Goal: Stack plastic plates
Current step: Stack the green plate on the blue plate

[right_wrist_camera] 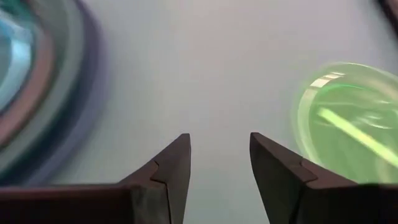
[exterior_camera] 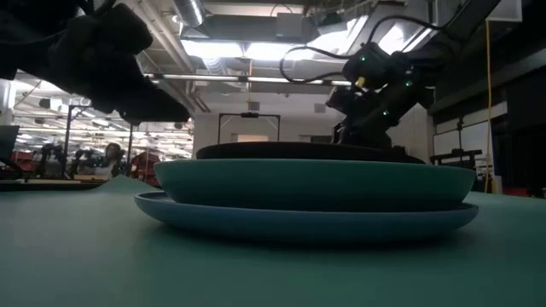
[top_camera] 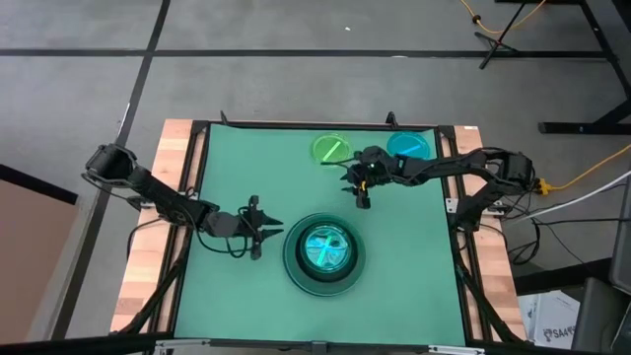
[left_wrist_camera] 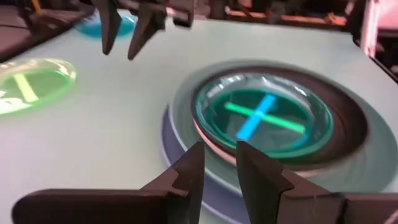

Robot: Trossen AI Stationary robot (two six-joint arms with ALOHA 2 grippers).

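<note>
A stack of plastic plates (top_camera: 323,252) stands near the table's near middle. A large blue plate (exterior_camera: 307,219) lies at the bottom, a dark-green one (exterior_camera: 316,183) rests on it, and a translucent cyan plate (left_wrist_camera: 264,118) lies on top. A lime-green plate (top_camera: 330,148) and another cyan plate (top_camera: 410,145) lie flat near the far edge. My left gripper (left_wrist_camera: 219,167) hovers open just left of the stack, touching nothing. My right gripper (right_wrist_camera: 219,155) is open above the mat, between the lime-green plate (right_wrist_camera: 348,118) and the stack (right_wrist_camera: 37,93).
The green mat (top_camera: 246,168) has free room on its left half and along the near edge. Wooden table borders (top_camera: 148,266) flank the mat. Both arm bases stand at the table's left and right sides. Cables lie on the floor beyond the right edge.
</note>
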